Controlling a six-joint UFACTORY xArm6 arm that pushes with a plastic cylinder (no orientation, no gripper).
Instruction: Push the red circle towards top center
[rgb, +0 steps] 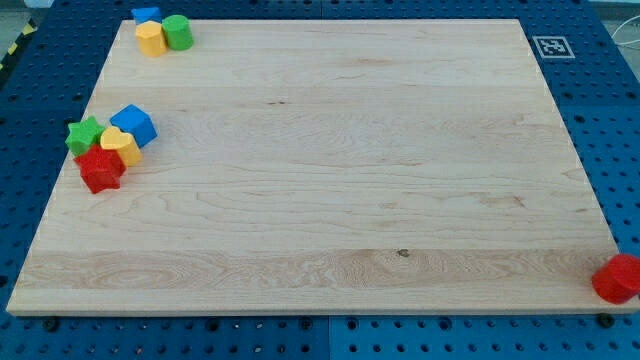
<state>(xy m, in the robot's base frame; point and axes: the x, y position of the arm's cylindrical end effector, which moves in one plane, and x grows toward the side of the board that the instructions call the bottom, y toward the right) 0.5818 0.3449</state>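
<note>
The red circle (617, 278) sits at the view's bottom right, at the very right edge of the wooden board (320, 170) and partly over it. My tip does not show in this view, and no part of the rod is visible. The red circle stands alone, far from all other blocks.
At the view's top left corner are a blue block (146, 15), a yellow block (151, 39) and a green cylinder (177, 32). At the left edge cluster a green star (84, 134), a blue cube (134, 124), a yellow heart (119, 146) and a red star (100, 169). A marker tag (551, 46) is at top right.
</note>
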